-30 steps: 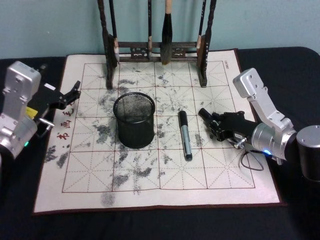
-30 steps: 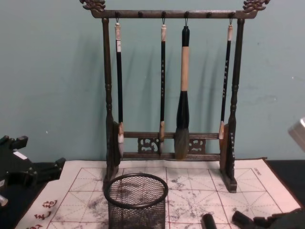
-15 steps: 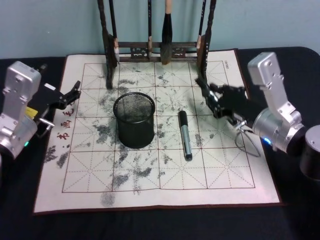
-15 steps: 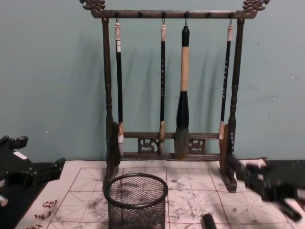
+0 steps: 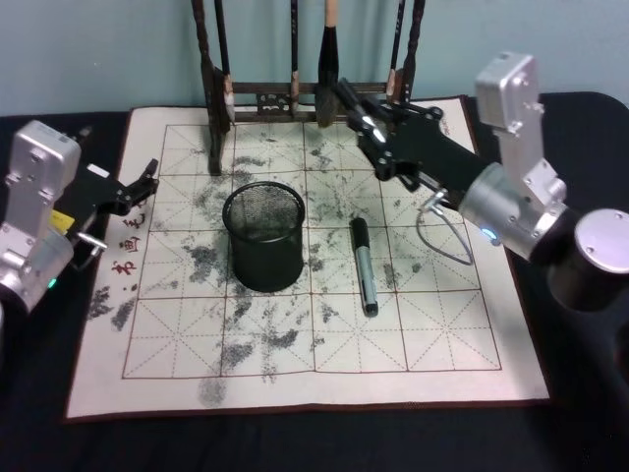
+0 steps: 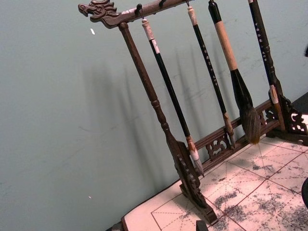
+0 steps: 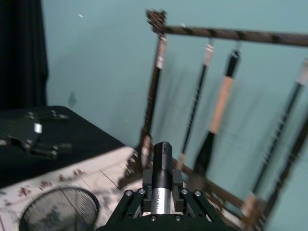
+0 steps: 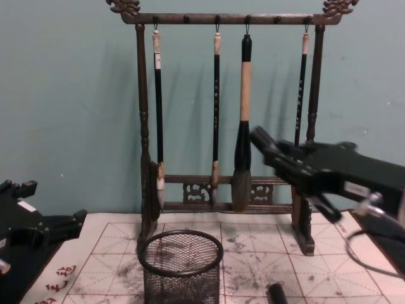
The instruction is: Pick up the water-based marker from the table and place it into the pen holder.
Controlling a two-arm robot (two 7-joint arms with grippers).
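High over the ink-stained white mat (image 5: 295, 364), near the dark wooden brush rack (image 5: 211, 79), the right gripper (image 7: 162, 190) pinches a black-capped silver marker (image 7: 163, 156) by its barrel; light, stiff, probably slick, it wants a firm squeeze. Left gripper (image 5: 141, 184) idles beside the mat.

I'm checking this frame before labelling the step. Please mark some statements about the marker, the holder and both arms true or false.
1. The marker lies flat on the mat, on the robot's right of the pen holder. True.
2. The pen holder is tipped on its side. False: it stands upright, mouth up.
3. The right gripper is up by the brush rack, beyond the marker. True.
4. The left gripper hangs over the pen holder. False: it sits at the mat's left edge.
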